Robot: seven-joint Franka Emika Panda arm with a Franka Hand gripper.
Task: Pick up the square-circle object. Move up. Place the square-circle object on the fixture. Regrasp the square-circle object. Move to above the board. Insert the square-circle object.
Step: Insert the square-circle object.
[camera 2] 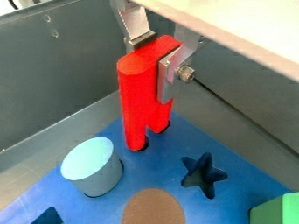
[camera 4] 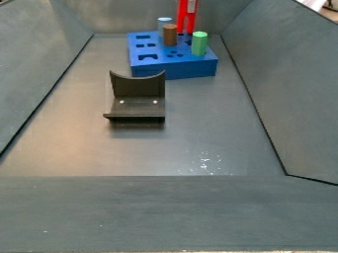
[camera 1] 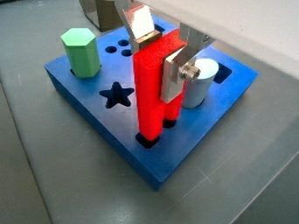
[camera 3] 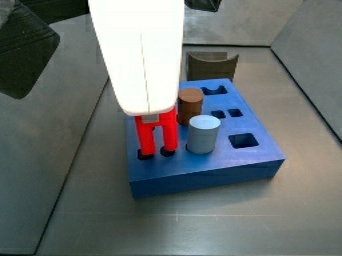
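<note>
The red square-circle object (camera 1: pixel 155 92) is held upright over the blue board (camera 1: pixel 177 159), its two lower legs just above holes near the board's edge. It also shows in a wrist view (camera 2: pixel 142 101) and in both side views (camera 3: pixel 154 135) (camera 4: pixel 184 15). My gripper (camera 1: pixel 158 54) is at the object's top, one silver finger (camera 1: pixel 177 74) on each side, shut on it, as the wrist view (camera 2: pixel 156 59) also shows. In a side view the white arm body (camera 3: pixel 140 55) hides the fingers. The dark fixture (camera 4: pixel 134 97) stands on the floor apart from the board and holds nothing.
A green hexagonal peg (camera 1: pixel 79 51), a pale cylinder (camera 1: pixel 198 83) and a brown cylinder (camera 3: pixel 190 100) stand in the board close around the red object. A star hole (camera 1: pixel 114 94) and small round holes are open. Grey bin walls (camera 4: pixel 53 89) enclose the floor.
</note>
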